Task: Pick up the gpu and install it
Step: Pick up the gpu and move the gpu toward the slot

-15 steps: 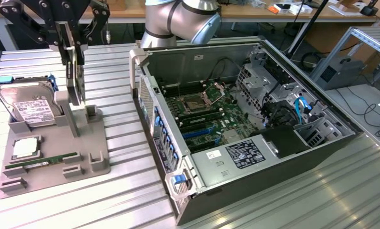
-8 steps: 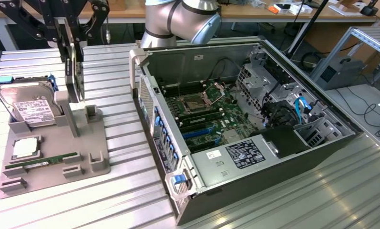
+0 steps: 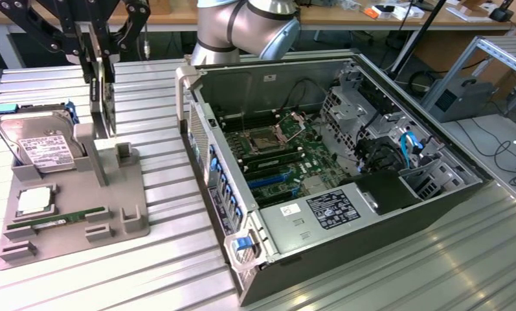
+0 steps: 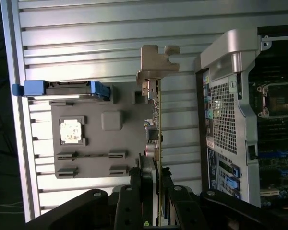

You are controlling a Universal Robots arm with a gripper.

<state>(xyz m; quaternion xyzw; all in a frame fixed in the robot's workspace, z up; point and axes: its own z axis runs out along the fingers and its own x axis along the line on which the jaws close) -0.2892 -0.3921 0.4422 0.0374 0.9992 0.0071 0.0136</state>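
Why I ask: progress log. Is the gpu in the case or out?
Out: the tool grips the gpu edge-on above the grey tray, outside the open case.

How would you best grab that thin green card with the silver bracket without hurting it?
Pinch the gpu across its two flat faces, at the end opposite the silver bracket, coming straight down onto the board's long upper edge. It is thin and flat, so only the faces give the claw a broad seat. That is how the claw clamps it now, bracket end free.

We are counting one each: black computer case (image 3: 370, 254), grey plastic tray (image 3: 128, 194), silver hard drive (image 3: 42, 146), green memory stick (image 3: 55, 221), green circuit card (image 4: 156, 122).
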